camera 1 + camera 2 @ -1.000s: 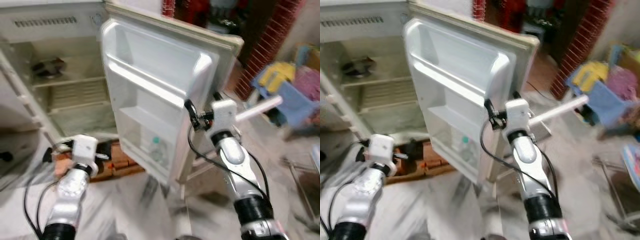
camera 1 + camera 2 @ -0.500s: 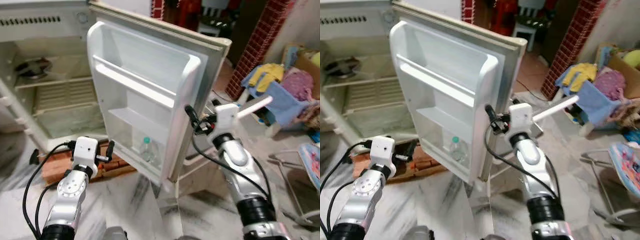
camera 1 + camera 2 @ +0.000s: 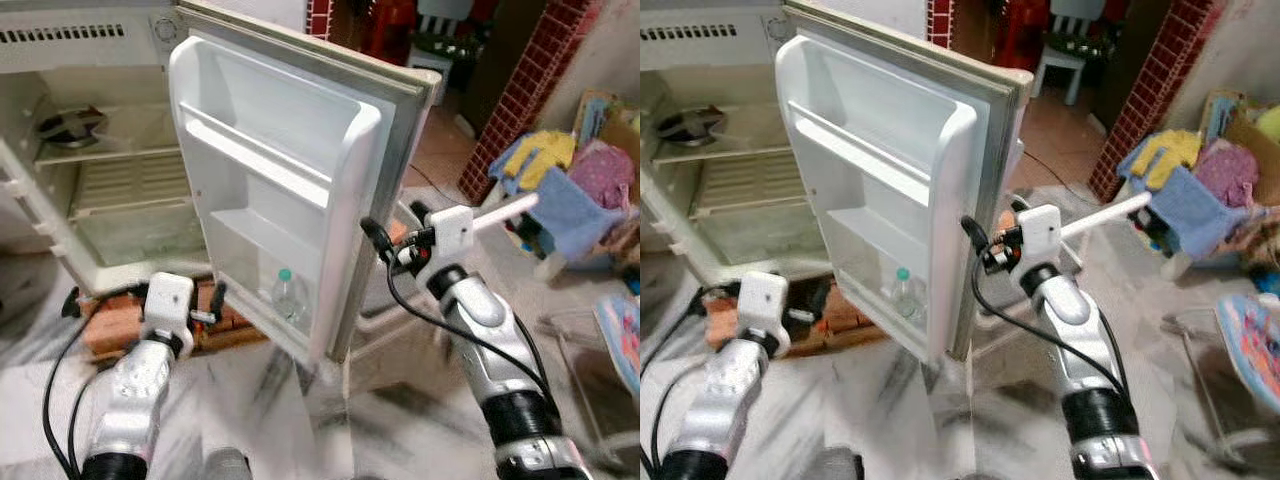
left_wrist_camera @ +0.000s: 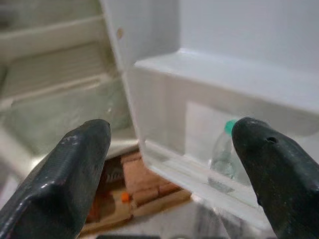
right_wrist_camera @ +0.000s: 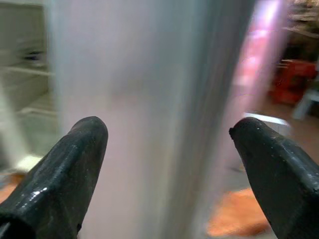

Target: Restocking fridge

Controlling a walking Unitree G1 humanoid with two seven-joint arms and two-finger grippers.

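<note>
Two grippers are up in front of an open fridge [image 3: 100, 150], whose cabinet fills the upper left of the head views, with a dark round object [image 3: 62, 123] on its upper shelf. Its white door [image 3: 300, 170] stands swung wide through the centre of the frame, inner side toward the camera, with moulded shelves across it. A clear bottle with a green cap [image 3: 288, 295] stands upright in the lowest door shelf, at centre frame. Low left, the left gripper [image 3: 214, 303] sits in front of the bricks [image 3: 110, 330] under the fridge; in its wrist view its fingers [image 4: 75, 169] are spread wide, holding nothing, and point at the lower door shelf with the bottle [image 4: 225, 154] behind its clear front. Right of centre, the right gripper [image 3: 385, 242] is at the door's outer edge, about level with the middle shelf; its wrist view shows the two fingers [image 5: 65, 169] spread apart with the blurred door edge between them, and contact cannot be told. At right edge lies a pile of coloured cloth [image 3: 565, 180], beside a brick pillar [image 3: 520, 90], on a marbled floor [image 3: 300, 420]
</note>
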